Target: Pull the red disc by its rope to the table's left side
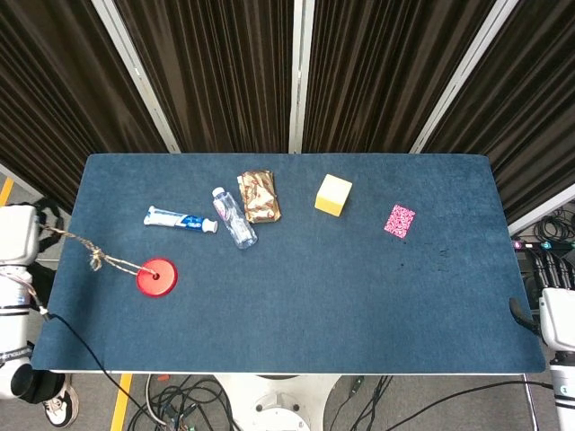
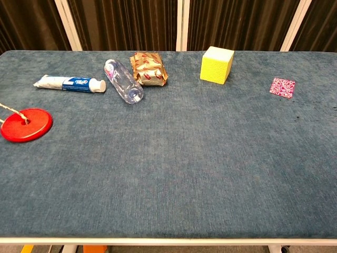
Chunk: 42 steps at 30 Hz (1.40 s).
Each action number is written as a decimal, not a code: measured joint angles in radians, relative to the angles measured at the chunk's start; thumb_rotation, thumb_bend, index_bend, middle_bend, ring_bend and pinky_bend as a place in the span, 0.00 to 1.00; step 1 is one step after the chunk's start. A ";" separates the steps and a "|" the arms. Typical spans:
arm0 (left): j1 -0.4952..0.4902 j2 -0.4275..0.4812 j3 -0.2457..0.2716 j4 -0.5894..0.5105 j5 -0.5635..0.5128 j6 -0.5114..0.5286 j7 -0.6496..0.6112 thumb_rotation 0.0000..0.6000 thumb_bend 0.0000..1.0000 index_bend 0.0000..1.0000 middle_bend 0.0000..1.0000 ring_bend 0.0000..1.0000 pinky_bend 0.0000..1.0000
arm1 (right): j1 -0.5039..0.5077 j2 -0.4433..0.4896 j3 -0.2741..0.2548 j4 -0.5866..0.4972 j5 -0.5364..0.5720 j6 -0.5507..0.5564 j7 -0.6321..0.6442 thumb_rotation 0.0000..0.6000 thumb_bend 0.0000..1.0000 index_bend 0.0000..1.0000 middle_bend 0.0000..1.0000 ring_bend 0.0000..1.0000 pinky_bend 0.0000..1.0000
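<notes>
The red disc (image 1: 156, 277) lies flat on the blue table (image 1: 359, 305) close to its left edge; in the chest view the disc (image 2: 25, 125) sits at the far left. A knotted tan rope (image 1: 94, 260) runs from the disc's centre hole up and left past the table edge to my left hand (image 1: 27, 232), which holds its end just off the table. Only a short piece of rope (image 2: 8, 109) shows in the chest view, and no hand. My right hand (image 1: 526, 314) is barely visible off the table's right front corner; how its fingers lie is unclear.
A toothpaste tube (image 1: 180, 219), a clear bottle (image 1: 234, 216) and a foil snack packet (image 1: 259, 197) lie at the back left of centre. A yellow cube (image 1: 333, 195) and a pink patterned card (image 1: 400, 220) stand further right. Cables hang below the front edge.
</notes>
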 measured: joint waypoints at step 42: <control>0.004 0.255 0.170 -0.472 0.029 -0.107 0.199 1.00 0.07 0.13 0.08 0.00 0.18 | -0.015 -0.030 -0.026 0.030 -0.037 0.030 0.043 1.00 0.27 0.00 0.00 0.00 0.00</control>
